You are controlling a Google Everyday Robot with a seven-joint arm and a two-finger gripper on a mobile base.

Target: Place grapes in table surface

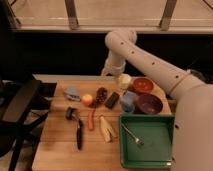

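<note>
We see the hand (111, 70) hanging over the far edge of the table (57, 145), near a pale cup (124, 80); we cannot tell whether it is apart or together. The grapes (101, 95) lie on the table (between an orange fruit (87, 99) and a black block (112, 100)), below the hand and clear of it.

Robot hand over the far side of a light tan wooden plank tabletop (57, 150)

The hand (108, 70) hangs above the tabletop's far edge, apart from everything on it. A cluster of dark reddish-purple grapes (101, 95) lies on the boards between a round orange-yellow fruit (87, 99) and a flat black rectangular block (112, 100). A green rectangular plastic tray (165, 150) occupies the near right corner.
</note>
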